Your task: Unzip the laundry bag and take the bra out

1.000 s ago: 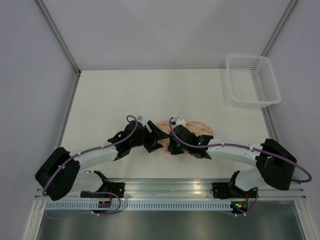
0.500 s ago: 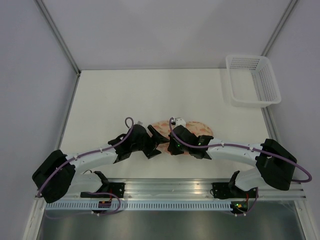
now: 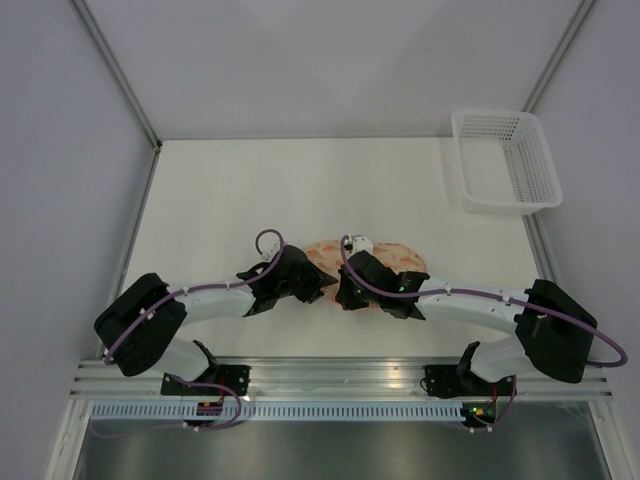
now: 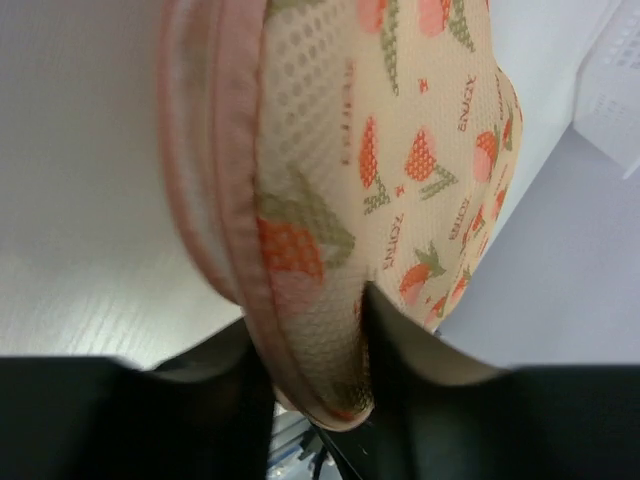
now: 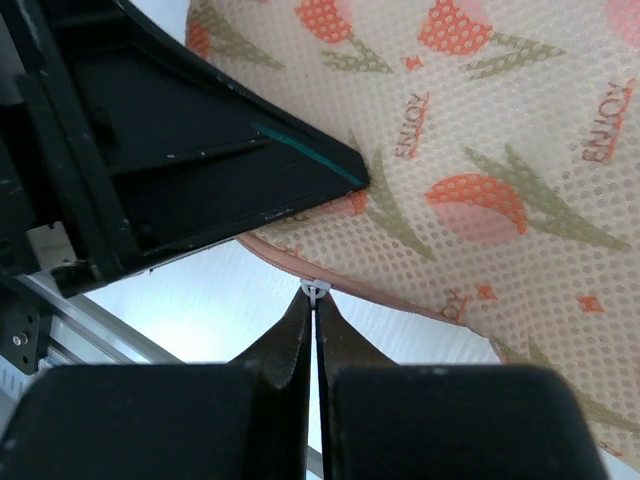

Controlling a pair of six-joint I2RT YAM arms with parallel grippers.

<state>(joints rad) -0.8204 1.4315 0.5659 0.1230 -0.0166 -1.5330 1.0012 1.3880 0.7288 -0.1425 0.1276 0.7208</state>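
Note:
The laundry bag (image 3: 395,255), peach-cream with orange-red print and a pink rim, lies near the table's front middle. It fills the left wrist view (image 4: 400,150) and the right wrist view (image 5: 500,150). My left gripper (image 4: 315,390) is closing on the bag's left end, rim and fabric between its fingers; in the top view (image 3: 318,288) it sits at that end. My right gripper (image 5: 316,300) is shut on the small white zipper pull (image 5: 316,290) at the pink rim; in the top view (image 3: 345,298) it sits at the bag's front edge. The bra is hidden.
A white plastic mesh basket (image 3: 503,160) stands at the back right. The left gripper's black body (image 5: 170,150) is close beside the right fingers. A metal rail (image 3: 340,375) runs along the near edge. Grey walls close the sides.
The left arm has swung inward, its elbow moving up and right; its gripper stays at the bag's left end. The right arm has barely moved.

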